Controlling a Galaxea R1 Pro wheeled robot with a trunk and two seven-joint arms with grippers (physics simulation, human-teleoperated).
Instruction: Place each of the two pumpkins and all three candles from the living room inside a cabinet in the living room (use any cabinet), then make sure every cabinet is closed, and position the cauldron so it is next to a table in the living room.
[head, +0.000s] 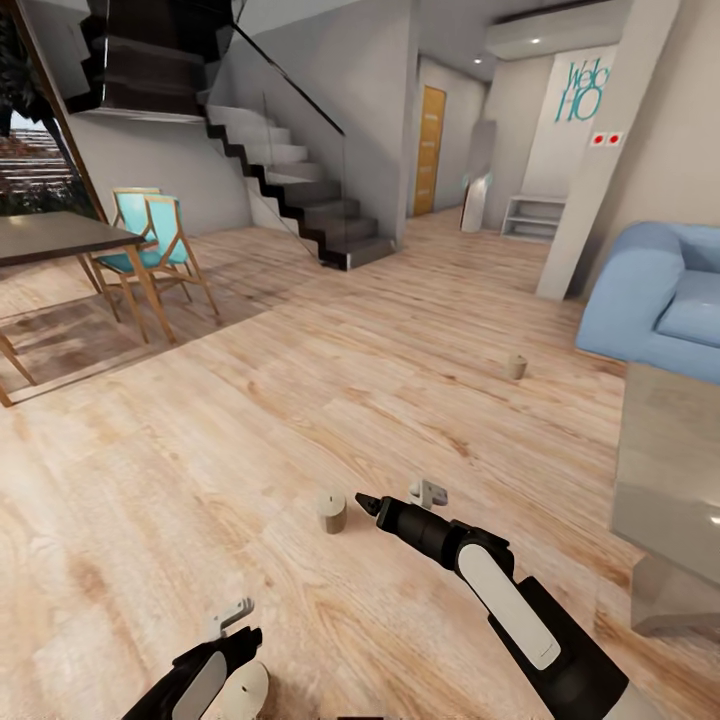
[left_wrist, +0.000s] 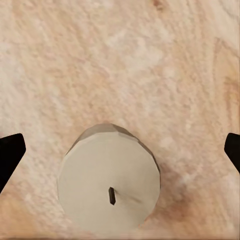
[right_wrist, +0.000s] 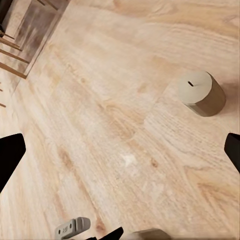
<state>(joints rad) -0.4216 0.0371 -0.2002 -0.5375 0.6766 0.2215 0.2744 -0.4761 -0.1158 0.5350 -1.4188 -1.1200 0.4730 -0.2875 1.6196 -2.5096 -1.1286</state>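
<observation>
Candles are standing on the pale wood floor (head: 250, 420): short beige-olive cylinders, each with a tiny dark wick. One candle (left_wrist: 109, 186) is sitting upright directly beneath my left gripper (left_wrist: 120, 150), whose fingers I am holding spread wide to either side of it, apart from its sides. A second candle (head: 332, 511) is standing just beside my right gripper (head: 395, 497), whose fingers I am also keeping wide, gripping nothing. A third candle (head: 516, 366) is standing farther off, near the blue sofa (head: 660, 300). The glossy grey table (head: 670, 480) is lying at my right.
</observation>
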